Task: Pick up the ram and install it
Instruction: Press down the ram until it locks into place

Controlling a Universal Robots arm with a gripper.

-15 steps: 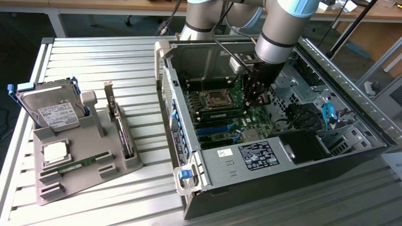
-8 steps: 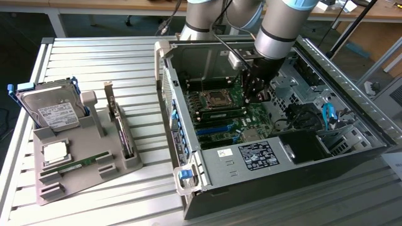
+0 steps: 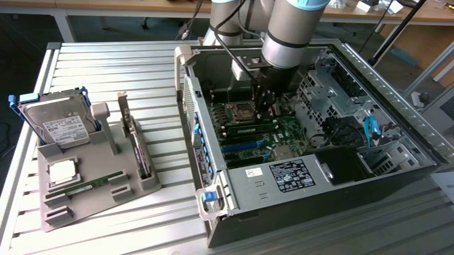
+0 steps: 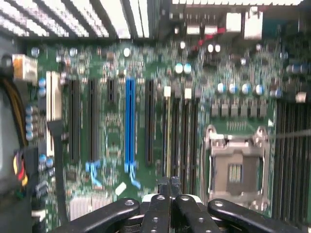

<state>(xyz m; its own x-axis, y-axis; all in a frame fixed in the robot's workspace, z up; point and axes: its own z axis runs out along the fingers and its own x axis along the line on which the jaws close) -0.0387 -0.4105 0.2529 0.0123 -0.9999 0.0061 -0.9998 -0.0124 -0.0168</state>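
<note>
One ram [image 3: 252, 129], a thin green stick, stands in a slot on the motherboard inside the open computer case [image 3: 397, 175], beside the processor socket [image 3: 243, 111]. In the wrist view this ram [image 4: 168, 131] appears edge-on among the black memory slots. My gripper [image 3: 269, 112] hangs inside the case just over that stick. Its fingers [image 4: 160, 204] are shut together with nothing between them; the gripper [image 4: 170, 183] sits in line with the seated stick. A second ram [image 3: 89, 186] lies in the grey holder [image 3: 152, 183] on the exterior view's left.
The grey holder also carries a hard drive [image 3: 60, 125], a square silver processor [image 3: 62, 171] and a card with a metal bracket [image 3: 135, 143]. Inside the case are a blue slot [image 4: 129, 124], drive cages [image 3: 333, 90] and blue cables [image 3: 369, 130]. The case walls surround the arm.
</note>
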